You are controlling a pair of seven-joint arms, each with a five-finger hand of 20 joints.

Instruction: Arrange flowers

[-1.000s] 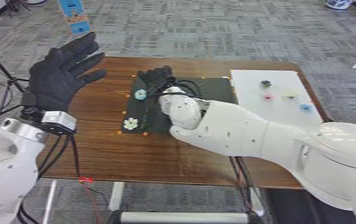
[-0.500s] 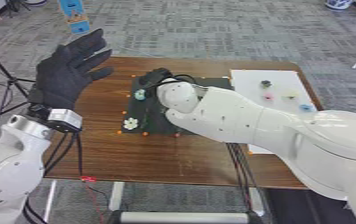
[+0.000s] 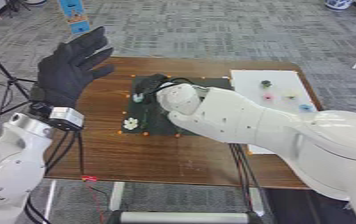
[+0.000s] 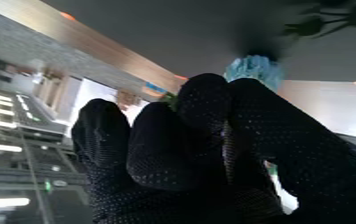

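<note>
The brown table (image 3: 157, 162) carries everything I work on. My right arm (image 3: 245, 117) crosses it from the right to the mat (image 3: 166, 127), the dark rectangle at the middle of the wood; my left arm (image 3: 19, 150) comes up to the left of the mat. The white sheet (image 3: 250, 77) lies just to the mat's right.

My left hand (image 3: 61, 82) is wide, straight and empty, raised left of the mat above the table's edge. My right hand (image 3: 150, 82) is over the mat's far left part, narrow: I cannot tell whether it is holding anything.

The light blue flower (image 4: 256, 71) is at the mat's left side, right by that hand; whether I grip it I cannot tell. The white flower (image 3: 131, 123) rests near the mat's near left corner. On the sheet, right of the mat, sit the dark flower (image 3: 266, 83), the pink flower (image 3: 268, 97), the yellow flower (image 3: 290, 95) and another blue flower (image 3: 306, 107). Orange dots (image 3: 145, 133) line the mat's edges.
</note>
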